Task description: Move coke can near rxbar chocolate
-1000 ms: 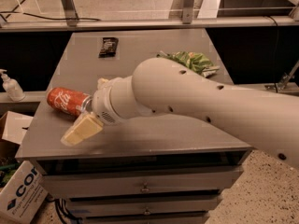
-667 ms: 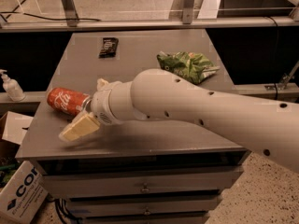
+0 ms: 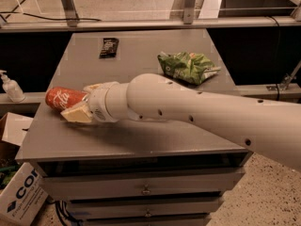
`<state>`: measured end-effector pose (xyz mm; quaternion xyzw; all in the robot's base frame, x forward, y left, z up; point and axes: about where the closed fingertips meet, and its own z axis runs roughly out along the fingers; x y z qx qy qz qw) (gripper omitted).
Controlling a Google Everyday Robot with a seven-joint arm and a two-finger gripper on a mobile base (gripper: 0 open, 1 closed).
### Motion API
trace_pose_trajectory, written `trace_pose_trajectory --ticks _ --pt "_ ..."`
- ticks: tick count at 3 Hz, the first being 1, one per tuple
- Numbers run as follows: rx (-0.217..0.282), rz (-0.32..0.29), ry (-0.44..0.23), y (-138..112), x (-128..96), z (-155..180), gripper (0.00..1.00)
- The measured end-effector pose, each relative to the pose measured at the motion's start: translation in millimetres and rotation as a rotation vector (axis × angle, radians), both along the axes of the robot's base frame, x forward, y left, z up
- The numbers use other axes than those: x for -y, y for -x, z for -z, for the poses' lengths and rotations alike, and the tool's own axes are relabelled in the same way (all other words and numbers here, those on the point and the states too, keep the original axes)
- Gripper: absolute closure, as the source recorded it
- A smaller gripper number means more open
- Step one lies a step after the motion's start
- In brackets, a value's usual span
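The coke can (image 3: 62,98) lies on its side near the left edge of the grey table (image 3: 141,140), red with white script. My gripper (image 3: 77,101) reaches in from the right and is closing on the can's right end. One cream finger (image 3: 75,115) is below the can and the other (image 3: 93,86) is above it. The rxbar chocolate (image 3: 109,47), a small black-wrapped bar, lies flat at the table's back, left of the middle, well beyond the can. My white arm crosses the table's front half.
A crumpled green snack bag (image 3: 187,67) lies at the table's right back. A sanitizer bottle (image 3: 10,87) stands on a ledge to the left. A cardboard box (image 3: 21,192) sits on the floor at the lower left. A metal rail runs behind the table.
The lower finger has moved up against the can, closing the jaws on it. The arm has dropped slightly, uncovering the green bag. The can has shifted slightly to the left and back.
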<state>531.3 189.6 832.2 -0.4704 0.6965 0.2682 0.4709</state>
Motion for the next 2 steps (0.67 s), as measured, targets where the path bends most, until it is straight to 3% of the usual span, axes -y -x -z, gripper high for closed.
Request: trace_pose_trajectory --ticks 1,2 --pt "-0.006 0.023 -0.023 -7 -2 -1 0.65" --pt "0.021 0.097 -0.054 -24 20 -19 0.87"
